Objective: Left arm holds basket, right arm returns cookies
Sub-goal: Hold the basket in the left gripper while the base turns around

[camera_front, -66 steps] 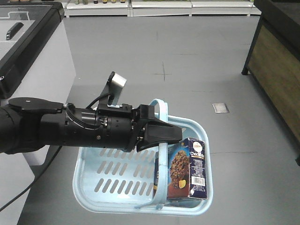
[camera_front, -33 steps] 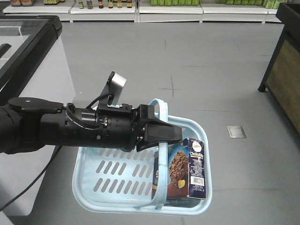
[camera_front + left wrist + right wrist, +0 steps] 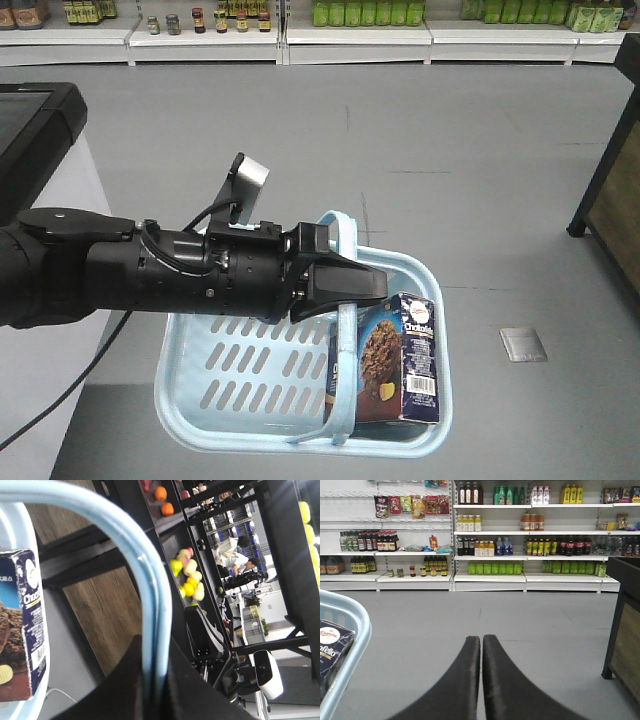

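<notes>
The left arm [image 3: 150,275] reaches in from the left, its gripper [image 3: 345,292] shut on the hoop handle [image 3: 342,228] of the light blue basket [image 3: 250,375], which hangs above the grey floor. The cookies [image 3: 400,360], a dark "Chocolate" box, stand upright in the basket's right end. In the left wrist view the gripper [image 3: 155,680] clamps the handle [image 3: 125,535], with the cookies [image 3: 22,625] at the left. The right gripper [image 3: 481,640] is shut and empty, pointing at the store shelves, right of the basket rim [image 3: 362,625] and the cookies [image 3: 332,647]. The right arm does not show in the front view.
Store shelves with bottles [image 3: 490,545] run along the far wall and also show in the front view [image 3: 350,15]. A dark wooden stand [image 3: 610,180] is at the right, also in the right wrist view [image 3: 625,625]. A grey counter with a black top [image 3: 30,130] is at the left. A metal floor plate [image 3: 523,343] lies right of the basket.
The surroundings slid in the front view: the counter moved off left, the stand and floor plate moved right, the shelves came closer. The arm, basket and cookies kept their places in the frame.
</notes>
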### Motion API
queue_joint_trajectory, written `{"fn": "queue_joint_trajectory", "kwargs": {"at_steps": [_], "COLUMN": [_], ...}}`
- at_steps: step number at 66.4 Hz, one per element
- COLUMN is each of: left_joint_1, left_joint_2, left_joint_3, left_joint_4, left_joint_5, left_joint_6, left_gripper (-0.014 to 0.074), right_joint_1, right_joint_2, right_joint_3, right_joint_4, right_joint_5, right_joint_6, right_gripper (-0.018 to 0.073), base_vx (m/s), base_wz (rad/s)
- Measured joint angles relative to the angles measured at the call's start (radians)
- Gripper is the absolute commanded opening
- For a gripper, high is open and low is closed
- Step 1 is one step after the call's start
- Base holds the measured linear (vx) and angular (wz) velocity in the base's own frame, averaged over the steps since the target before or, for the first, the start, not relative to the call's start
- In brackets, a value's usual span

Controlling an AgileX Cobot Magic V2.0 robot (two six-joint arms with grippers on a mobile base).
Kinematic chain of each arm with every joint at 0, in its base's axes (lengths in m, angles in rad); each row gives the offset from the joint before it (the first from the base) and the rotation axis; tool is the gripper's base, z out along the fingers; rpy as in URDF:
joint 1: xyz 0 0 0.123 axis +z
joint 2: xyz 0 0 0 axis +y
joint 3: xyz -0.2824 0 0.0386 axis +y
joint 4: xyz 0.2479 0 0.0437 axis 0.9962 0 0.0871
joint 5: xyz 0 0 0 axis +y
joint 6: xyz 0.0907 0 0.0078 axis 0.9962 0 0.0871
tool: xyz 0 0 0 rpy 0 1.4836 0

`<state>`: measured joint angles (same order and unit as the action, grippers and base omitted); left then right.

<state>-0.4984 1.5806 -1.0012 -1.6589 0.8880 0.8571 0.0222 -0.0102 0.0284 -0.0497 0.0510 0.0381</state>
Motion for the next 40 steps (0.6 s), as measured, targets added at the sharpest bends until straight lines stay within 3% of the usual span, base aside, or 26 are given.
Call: {"fn": "queue_joint_trajectory", "kwargs": {"at_steps": [40], "left_joint_1": [0.000], "left_joint_2": [0.000], "left_joint_3": [0.000], "left_joint_4": [0.000], "left_joint_5": [0.002], "left_joint_6": [0.000], "left_gripper": [-0.0006], "right_joint_1": [0.000], "right_joint_2": [0.000], "right_joint_3": [0.000], "right_joint_4": [0.000], "right_joint_5": [0.001], "right_joint_6": [0.000], "right_gripper": [-0.0003], "base_vx": [0.61], "base_wz": [-0.02]}}
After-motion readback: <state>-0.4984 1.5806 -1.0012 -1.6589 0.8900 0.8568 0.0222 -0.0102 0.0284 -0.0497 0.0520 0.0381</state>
